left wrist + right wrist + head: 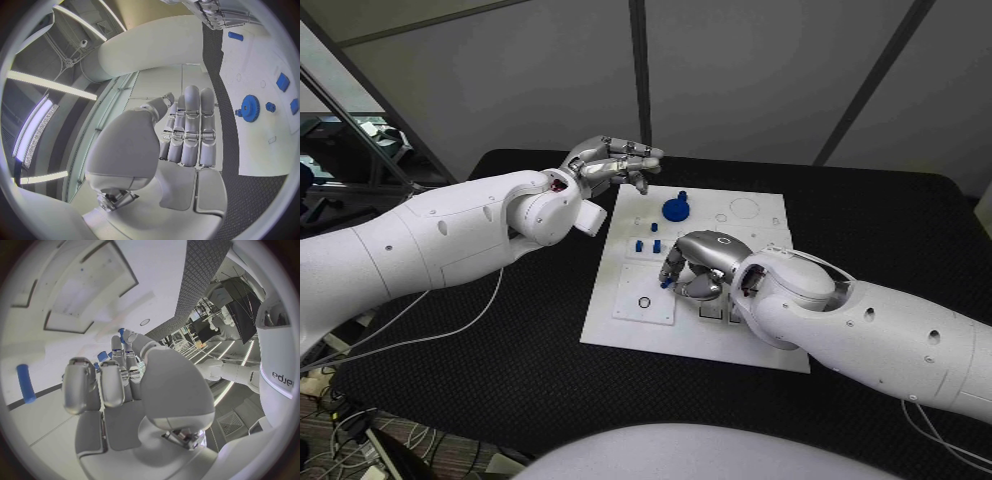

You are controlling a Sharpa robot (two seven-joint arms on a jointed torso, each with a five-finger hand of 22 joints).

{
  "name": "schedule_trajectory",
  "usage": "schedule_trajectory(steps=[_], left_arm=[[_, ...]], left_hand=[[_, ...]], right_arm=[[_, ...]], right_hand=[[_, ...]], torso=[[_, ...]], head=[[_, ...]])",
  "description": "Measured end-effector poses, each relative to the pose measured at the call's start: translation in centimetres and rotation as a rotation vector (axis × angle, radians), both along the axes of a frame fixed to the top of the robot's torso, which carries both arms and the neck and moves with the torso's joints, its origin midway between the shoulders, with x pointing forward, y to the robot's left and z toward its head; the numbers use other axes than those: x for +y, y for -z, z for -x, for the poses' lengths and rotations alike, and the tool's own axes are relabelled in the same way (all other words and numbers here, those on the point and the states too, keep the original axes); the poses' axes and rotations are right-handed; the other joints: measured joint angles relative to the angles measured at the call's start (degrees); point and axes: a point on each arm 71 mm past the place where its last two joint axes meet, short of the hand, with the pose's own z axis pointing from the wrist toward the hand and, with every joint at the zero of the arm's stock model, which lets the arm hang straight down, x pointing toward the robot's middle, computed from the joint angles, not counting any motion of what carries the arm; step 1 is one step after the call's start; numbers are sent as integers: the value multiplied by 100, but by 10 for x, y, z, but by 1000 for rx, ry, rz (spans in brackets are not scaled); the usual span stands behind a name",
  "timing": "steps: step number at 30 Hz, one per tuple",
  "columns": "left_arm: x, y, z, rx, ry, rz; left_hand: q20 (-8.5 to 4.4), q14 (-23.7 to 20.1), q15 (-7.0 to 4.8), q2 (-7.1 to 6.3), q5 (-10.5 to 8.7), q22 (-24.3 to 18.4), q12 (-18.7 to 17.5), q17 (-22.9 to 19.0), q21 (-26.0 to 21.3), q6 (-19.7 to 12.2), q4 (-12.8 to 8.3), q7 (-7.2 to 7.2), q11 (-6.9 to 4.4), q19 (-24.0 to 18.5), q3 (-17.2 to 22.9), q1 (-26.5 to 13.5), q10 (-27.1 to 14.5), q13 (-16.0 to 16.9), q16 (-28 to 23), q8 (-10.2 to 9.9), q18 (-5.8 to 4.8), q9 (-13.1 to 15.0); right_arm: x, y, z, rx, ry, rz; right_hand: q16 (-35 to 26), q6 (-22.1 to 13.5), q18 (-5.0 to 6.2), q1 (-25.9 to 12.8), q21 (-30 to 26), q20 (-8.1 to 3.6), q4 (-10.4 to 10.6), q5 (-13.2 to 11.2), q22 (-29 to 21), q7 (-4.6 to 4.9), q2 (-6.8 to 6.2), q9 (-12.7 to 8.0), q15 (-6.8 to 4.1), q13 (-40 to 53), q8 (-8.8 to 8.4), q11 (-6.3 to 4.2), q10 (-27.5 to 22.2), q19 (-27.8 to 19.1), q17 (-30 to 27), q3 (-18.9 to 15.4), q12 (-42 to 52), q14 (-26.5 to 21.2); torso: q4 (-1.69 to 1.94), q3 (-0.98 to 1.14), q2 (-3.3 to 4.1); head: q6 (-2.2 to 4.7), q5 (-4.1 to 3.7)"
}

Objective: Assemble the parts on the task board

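The white task board (750,341) lies in the middle of the black table. A blue gear (675,208) stands near its far edge, with small blue pegs (646,243) just in front of it. My right hand (697,265) hovers low over the board's centre, fingers pointing down; a small blue part (668,283) shows at its fingertips. In the right wrist view the blue part (120,332) sits between thumb and fingers, and another blue peg (25,382) lies on the board. My left hand (610,160) hangs above the board's far left corner and holds nothing; its fingers (190,125) are straight, with the gear (250,107) off to one side.
A square plate with a black ring (645,303) sits on the board's left front. Round outlines (744,209) mark the board's far right. Black table (877,220) stretches to the right of the board. Cables (387,345) hang off the table's left edge.
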Motion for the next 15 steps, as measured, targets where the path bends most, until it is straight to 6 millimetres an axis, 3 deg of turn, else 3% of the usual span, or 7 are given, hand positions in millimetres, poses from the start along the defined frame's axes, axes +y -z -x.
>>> schedule_trajectory(steps=[15], left_arm=[[0,0,0,3,0,-1]], left_hand=[[0,0,0,0,0,-9,0,-4,-22,0,0,0,-21,0,0,0,-20,6,-24,0,0,-1]], right_arm=[[2,1,-1,-17,11,14]], right_hand=[[0,-1,0,0,0,0,0,0,-15,-1,0,6,0,-2,-21,0,0,0,0,0,0,0]], torso=[[-3,0,-1]], head=[[-7,3]])
